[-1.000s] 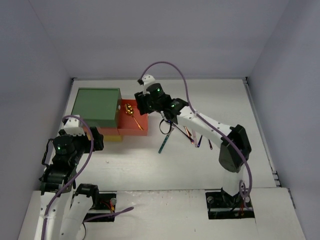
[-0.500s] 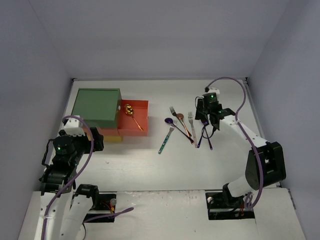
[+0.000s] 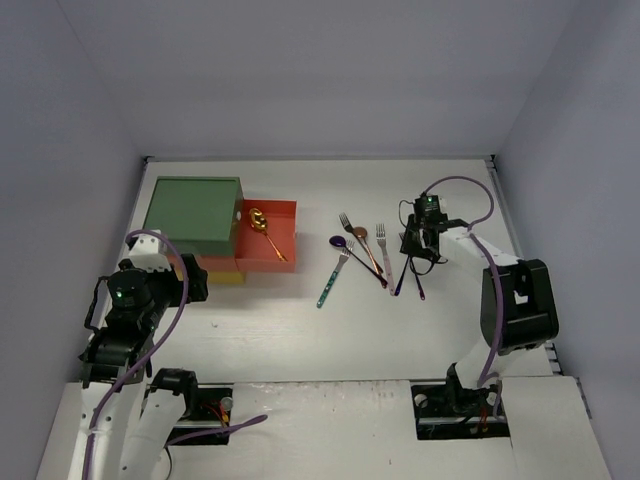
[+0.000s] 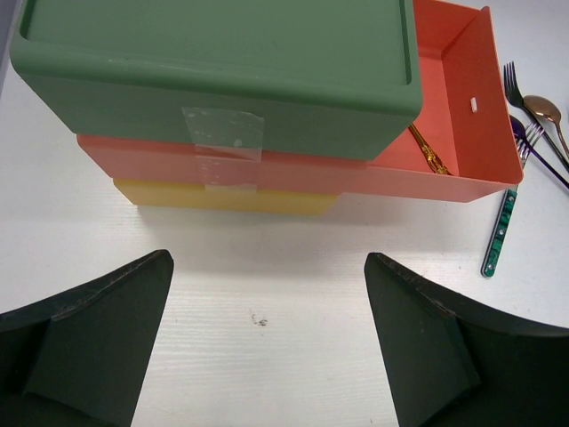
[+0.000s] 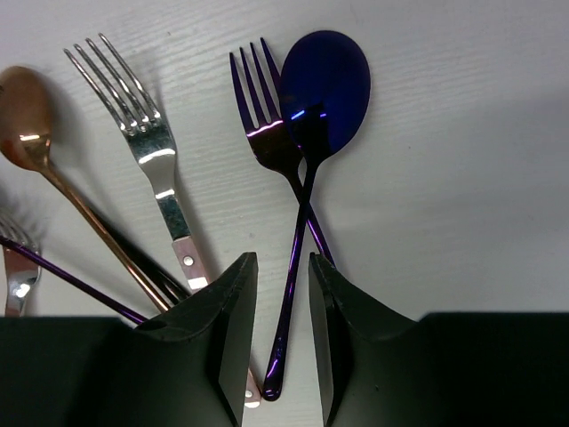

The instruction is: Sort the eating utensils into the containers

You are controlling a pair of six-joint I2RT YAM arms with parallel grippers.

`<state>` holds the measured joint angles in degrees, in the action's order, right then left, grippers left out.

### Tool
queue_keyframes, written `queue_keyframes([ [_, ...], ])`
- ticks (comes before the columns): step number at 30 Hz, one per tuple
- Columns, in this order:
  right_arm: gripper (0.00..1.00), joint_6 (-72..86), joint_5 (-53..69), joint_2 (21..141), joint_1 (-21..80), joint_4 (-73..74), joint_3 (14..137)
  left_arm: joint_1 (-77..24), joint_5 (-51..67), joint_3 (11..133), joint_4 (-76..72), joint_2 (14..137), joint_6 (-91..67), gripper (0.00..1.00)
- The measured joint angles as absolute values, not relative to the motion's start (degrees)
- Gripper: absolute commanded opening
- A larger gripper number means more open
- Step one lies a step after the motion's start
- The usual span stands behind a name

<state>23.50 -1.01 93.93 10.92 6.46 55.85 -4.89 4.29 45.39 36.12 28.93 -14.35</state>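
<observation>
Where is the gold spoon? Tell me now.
Top view: the gold spoon lies inside the open orange-red drawer, just right of the green top, left of the loose utensils.

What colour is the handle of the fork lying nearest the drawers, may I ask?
The handle is mottled green; the left wrist view shows it best.

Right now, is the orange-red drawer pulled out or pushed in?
Pulled out: the orange-red drawer juts beyond the green top, a gold spoon lying inside.
</observation>
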Motion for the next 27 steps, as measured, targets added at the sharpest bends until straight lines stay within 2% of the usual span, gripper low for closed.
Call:
queue_keyframes([
  [11,0.25,26.88,-0.56,97.85,10.92,5.74,55.81,-4.89,4.49,45.39,36.12,29.15,-14.35,0.87],
  [15,0.2,27.46,-0.52,99.51,10.92,5.38,55.82,-4.89,4.5,45.36,36.12,29.15,-14.35,0.87],
  [22,0.0,28.05,-0.98,100.49,10.92,4.16,56.51,-4.89,4.58,45.3,36.12,29.15,-14.35,0.87],
  [27,0.0,28.24,-1.71,100.4,10.92,4.23,56.64,-4.89,4.64,45.3,36.12,29.15,-14.35,0.87],
])
